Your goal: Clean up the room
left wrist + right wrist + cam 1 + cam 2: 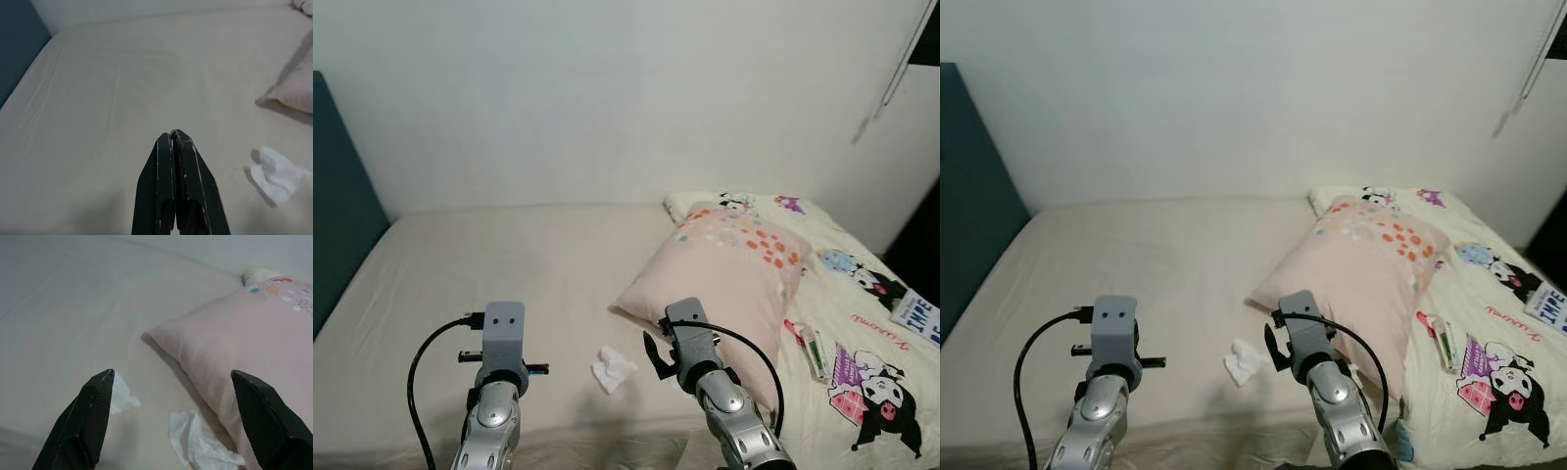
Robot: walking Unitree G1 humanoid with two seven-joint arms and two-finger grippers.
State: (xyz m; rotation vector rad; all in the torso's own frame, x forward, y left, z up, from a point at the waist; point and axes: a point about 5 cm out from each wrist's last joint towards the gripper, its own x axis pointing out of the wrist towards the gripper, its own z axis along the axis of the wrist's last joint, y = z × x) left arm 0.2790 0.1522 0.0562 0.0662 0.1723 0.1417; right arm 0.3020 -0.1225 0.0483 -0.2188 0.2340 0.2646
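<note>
Both arms hover low over the bed point(489, 264). Left gripper point(175, 147) is pinched together, holding nothing; right gripper point(171, 396) gapes wide, empty, poised over crumpled tissue point(613, 369) lying beside the pink pillow point(724, 279). Farther right, small items litter the cartoon blanket point(871, 392). Tidying looks barely begun.

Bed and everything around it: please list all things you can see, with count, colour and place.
bed sheet: one, beige, covering the mattress
pillow: one, pink with coloured dots, on the bed's right part
tissues: two, white, crumpled, on the sheet beside the pillow
blanket: one, cream with cartoon prints, right of the pillow
headboard: one, dark teal, at far left
wall: white, behind the bed
left gripper: one, black, shut, over bare sheet
right gripper: one, black, open, over the tissues
</note>
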